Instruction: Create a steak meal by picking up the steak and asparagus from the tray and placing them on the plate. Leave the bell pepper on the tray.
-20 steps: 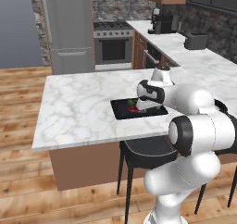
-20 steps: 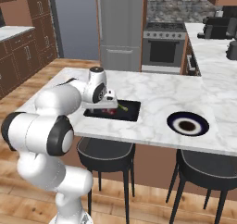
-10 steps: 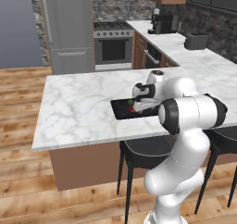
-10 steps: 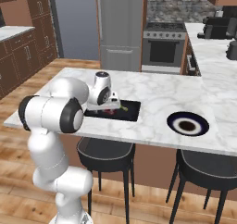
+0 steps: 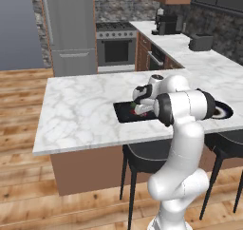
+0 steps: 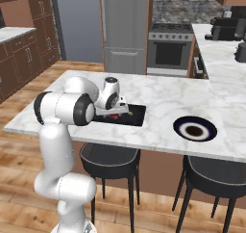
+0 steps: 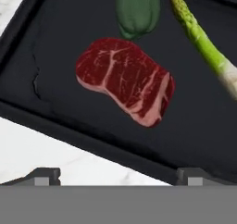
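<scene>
So, progress: nothing was on the plate yet; by my read the task was at its first pick.
Steak (image 7: pixel 125 79): lay flat near the middle of the tray, untouched, just below the pepper and apart from the stalk.
Asparagus (image 7: pixel 203 45): lay slantwise at the right of the hand view, on the tray, clear of the steak.
Bell pepper (image 7: pixel 138 9): sat at the top of the hand view, just beside the steak's upper edge; whether they touched was hard to tell.
Tray (image 7: pixel 55 121): black, rested on the counter (image 5: pixel 80 115) with all three food pieces on it; also seen past the arm (image 6: pixel 137 115).
Plate (image 6: pixel 194 130): sat on the counter well apart from the tray, to the arm's right; its centre looked bare. Its rim peeked out behind the arm (image 5: pixel 223 111).
Hand (image 7: pixel 118 177): hovered over the tray's near rim, looking down at the steak; the two tips stood wide apart with nothing between them, so released and carrying nothing.
Done: none of the two moves.
Left: grab steak, carry to plate; then the same for asparagus; pepper was to remain on the tray.
Likely next: lower onto the steak, judging from how it sat centred ahead of the hand.
</scene>
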